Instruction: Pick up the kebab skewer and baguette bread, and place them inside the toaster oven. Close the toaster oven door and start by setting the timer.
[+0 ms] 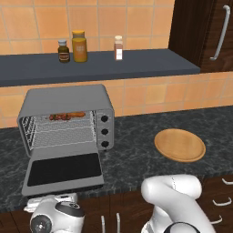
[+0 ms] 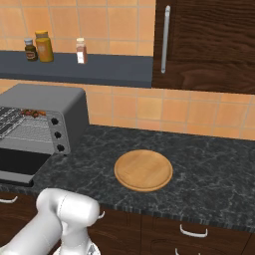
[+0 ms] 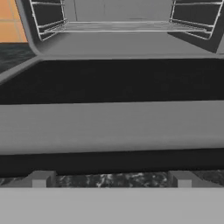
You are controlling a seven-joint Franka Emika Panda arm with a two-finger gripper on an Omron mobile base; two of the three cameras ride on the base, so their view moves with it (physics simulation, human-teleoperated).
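A dark speckled stone counter (image 1: 136, 150) runs along an orange tiled wall, with a grey shelf (image 1: 100, 66) above it carrying three small jars (image 1: 79, 46). On the left part of the counter stands the toaster oven (image 1: 68, 118), its three black knobs on the right panel. The toaster oven door (image 1: 63, 170) is dropped flat open toward the robot, dark glass facing up. Deep inside, on the wire rack near the back wall, lie the kebab skewer (image 1: 60, 117) and the baguette bread (image 1: 76, 114) side by side, the skewer to the left. To the right of the oven, well apart from it, sits a round wooden plate (image 1: 179, 144). In the hand view the gripper (image 3: 112, 179) hangs low just in front of the door's front edge, looking across the glass into the oven; its two tips stand wide apart with nothing between them.
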